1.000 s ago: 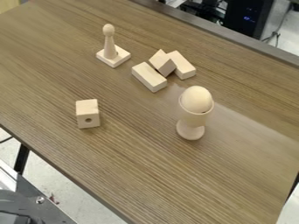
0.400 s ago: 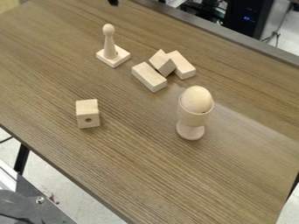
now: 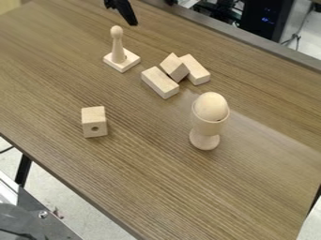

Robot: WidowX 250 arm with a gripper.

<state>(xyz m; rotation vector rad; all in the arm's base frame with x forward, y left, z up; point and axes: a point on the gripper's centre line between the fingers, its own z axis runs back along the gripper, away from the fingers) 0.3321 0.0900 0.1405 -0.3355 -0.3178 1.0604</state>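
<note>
From here I read the surface [image 3: 144,168] as wood or wood-look laminate, brown streaky grain, low sheen, paler reflection at right. Peg on square base [image 3: 119,56], blocks [image 3: 160,82], holed block [image 3: 94,123], cup [image 3: 205,129] and egg [image 3: 211,106]: pale bare wood, smooth, matt. Gripper [image 3: 133,22] looks matt black.

I have my black tool [image 3: 127,13] at the top edge, apart from the wooden peg [image 3: 117,49], which stands upright on its square base [image 3: 129,62] and is nearest to it. Right of the peg on the bench [image 3: 141,173], I see three wooden blocks, the middle one [image 3: 174,67] tilted between the other two. Nearer me sit a holed block [image 3: 94,122] and, to its right, a wooden egg [image 3: 211,106] in an upright cup [image 3: 206,129].
</note>
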